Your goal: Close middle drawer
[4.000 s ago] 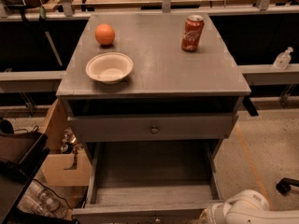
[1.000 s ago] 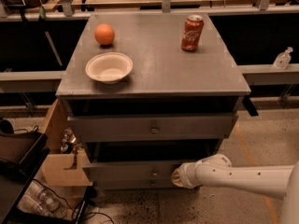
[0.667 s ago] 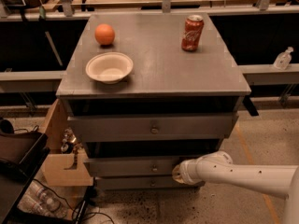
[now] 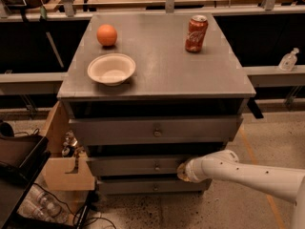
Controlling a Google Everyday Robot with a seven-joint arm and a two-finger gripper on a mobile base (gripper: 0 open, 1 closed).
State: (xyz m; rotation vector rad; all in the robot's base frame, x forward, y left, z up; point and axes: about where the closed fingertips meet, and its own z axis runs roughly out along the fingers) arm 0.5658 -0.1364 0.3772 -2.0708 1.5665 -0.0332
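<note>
The middle drawer (image 4: 128,166), low at the frame's centre, sits pushed into the grey desk (image 4: 162,75), its wide front running left to right and facing the camera, while the robot's hand (image 4: 182,171), open or closed impossible to tell, meets its right end.

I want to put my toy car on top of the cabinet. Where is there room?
The front right of the cabinet top, in front of the can, is bare. So is the strip between can and bowl. The left side is crowded by bowl and orange. The hand is down at the middle drawer.
</note>
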